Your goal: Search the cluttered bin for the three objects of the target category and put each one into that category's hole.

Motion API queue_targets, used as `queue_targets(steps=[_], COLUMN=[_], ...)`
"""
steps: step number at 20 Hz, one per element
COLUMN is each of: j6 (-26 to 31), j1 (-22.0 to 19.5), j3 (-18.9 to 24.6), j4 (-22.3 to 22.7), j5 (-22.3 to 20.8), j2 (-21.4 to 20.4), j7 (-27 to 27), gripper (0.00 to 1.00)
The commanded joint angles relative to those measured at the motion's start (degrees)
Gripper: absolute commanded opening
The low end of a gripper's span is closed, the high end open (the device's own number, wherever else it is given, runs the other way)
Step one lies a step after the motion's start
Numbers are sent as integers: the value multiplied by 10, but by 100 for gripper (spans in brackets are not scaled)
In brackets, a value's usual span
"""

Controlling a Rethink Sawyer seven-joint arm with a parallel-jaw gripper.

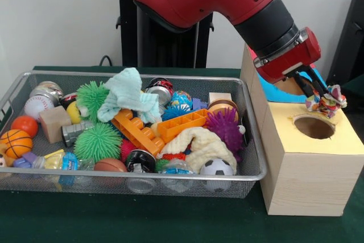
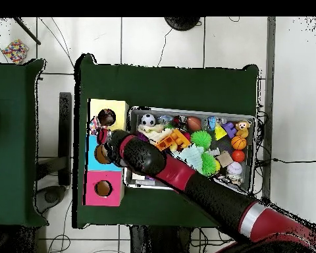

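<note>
Patterned cloth (image 1: 325,102) pinched in the jaws' tips.

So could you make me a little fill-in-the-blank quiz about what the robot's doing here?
1. The hand holds a patterned cloth just beside the hole in the box's ____ section.
2. The toys lie in a wire mesh ____.
3. The soccer ball in the bin is black and ____.

Missing words: yellow; bin; white

We are holding a crumpled patterned cloth (image 1: 326,101) in our claw (image 1: 324,96), hanging just beside the round hole (image 1: 314,127) in the yellow-topped wooden box (image 1: 307,169). Beside it, the wire bin (image 1: 250,166) is sitting crowded with balls, blocks and cloths.
</note>
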Motion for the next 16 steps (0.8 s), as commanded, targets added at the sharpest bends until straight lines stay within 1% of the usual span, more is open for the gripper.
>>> queue_targets(steps=[1, 3, 7, 11, 13, 16], j6=[-54, -60, -63, -86, -92, -101], j1=[-13, -15, -18, -16, -18, -20], j3=[-9, -10, -9, -13, -13, -8], j4=[-42, -47, -51, -58, -58, -60], j5=[-27, -37, -44, -65, -69, -74], j2=[25, 25, 28, 21, 17, 21], j7=[117, 113, 117, 116, 120, 125], gripper=[0, 0, 0, 0, 0, 0])
